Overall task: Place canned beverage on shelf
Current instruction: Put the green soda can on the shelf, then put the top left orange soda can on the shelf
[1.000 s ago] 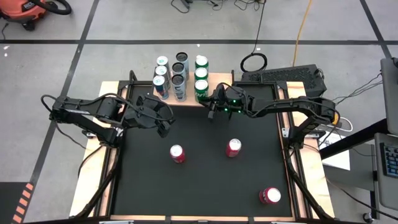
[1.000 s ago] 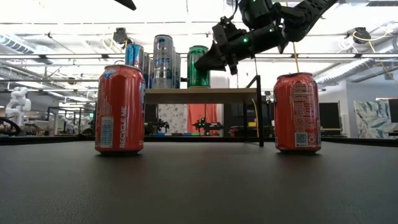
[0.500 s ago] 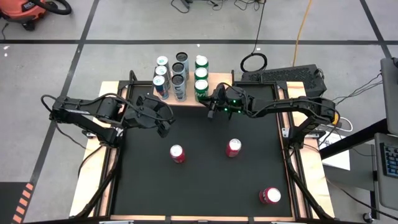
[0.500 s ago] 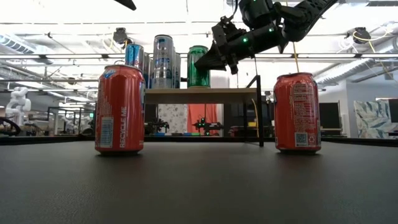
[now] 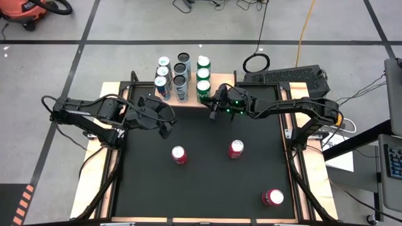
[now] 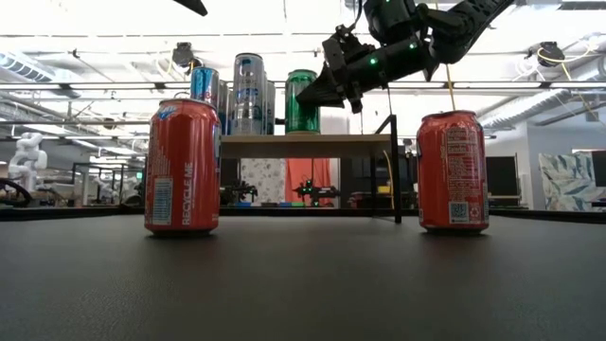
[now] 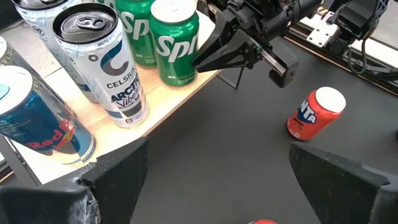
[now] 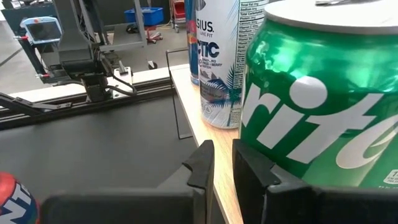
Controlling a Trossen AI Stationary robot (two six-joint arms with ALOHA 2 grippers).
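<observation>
Nothing moved since earlier frames. Right gripper [image 5: 213, 112] nearly closed, empty, at 6 o'clock of green Sprite can [image 5: 202, 92] on shelf [image 7: 180, 107]. Left gripper [image 5: 167, 123] spread wide, empty. Red can [image 5: 236, 148] judged rigid, smooth, slippery; best gripped mid-body.

Cans [image 5: 180, 71] on shelf [image 5: 217, 80]; table [image 5: 207, 188].

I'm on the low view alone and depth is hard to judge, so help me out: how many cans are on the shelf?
Observer: Nine cans on the shelf, in three rows of three, by the high view.
Operator: Is the right gripper holding one?
Observer: No. The right gripper is shut on nothing, beside the nearest green can.
Operator: And the left gripper?
Observer: The left gripper is open, over the black tabletop before the shelf.
</observation>
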